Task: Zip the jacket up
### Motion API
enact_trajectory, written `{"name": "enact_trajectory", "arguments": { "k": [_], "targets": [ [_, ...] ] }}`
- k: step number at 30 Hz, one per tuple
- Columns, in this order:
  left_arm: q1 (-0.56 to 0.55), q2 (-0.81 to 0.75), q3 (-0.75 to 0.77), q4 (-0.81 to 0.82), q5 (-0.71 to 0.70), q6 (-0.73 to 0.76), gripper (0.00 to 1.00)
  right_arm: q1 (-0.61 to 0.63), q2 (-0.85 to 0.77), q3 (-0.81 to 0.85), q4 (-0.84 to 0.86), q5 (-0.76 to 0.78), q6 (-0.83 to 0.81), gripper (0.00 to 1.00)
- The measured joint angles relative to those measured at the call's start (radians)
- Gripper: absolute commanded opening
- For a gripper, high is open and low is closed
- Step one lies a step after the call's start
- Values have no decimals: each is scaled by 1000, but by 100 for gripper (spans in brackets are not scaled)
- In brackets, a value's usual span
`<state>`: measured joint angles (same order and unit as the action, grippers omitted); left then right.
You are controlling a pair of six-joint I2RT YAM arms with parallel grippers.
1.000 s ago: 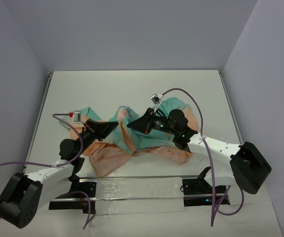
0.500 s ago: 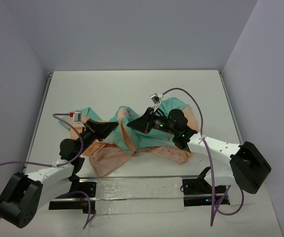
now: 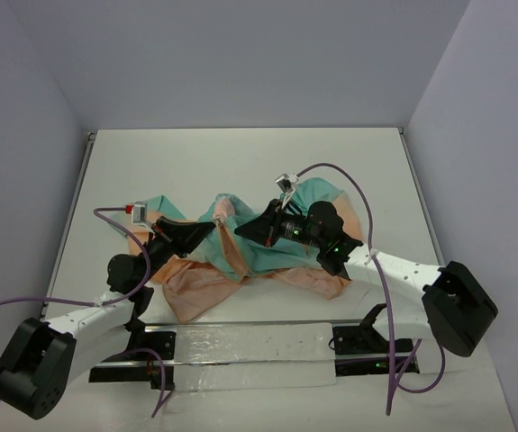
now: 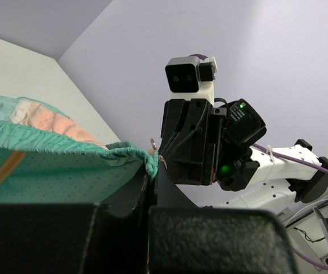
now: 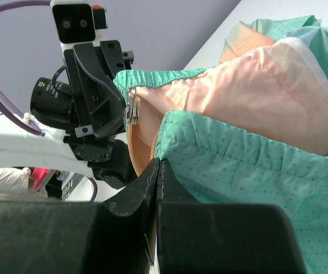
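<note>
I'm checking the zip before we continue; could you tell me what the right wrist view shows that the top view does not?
Only the right wrist view: the metal zip pull hanging at the teal hem, beside the left arm and its jaws. Only the top view: the whole crumpled jacket on the table, and both arm bases. Both: the jacket held between the two arms.

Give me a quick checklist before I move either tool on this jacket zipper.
1. Grip of the left tool on the jacket hem: ok, shut on it.
2. Grip of the right tool on the teal cloth: ok, shut on it.
3. View of the zipper slider: ok, hanging beside the left tool.
4. Right tool on the zipper slider: not ok, it pinches cloth below it.
5. Jacket lying flat: not ok, bunched on the table.
6. Zipper halves joined at the bottom: cannot tell.
</note>
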<state>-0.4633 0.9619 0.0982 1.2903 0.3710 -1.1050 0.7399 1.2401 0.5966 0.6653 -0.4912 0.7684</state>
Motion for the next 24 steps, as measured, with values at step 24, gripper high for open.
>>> {"name": "enact_trajectory", "arguments": {
  "k": [24],
  "targets": [
    [0,31,9,0,0,2,0,0,-33,-1,3,-26,-7,0]
  ]
}}
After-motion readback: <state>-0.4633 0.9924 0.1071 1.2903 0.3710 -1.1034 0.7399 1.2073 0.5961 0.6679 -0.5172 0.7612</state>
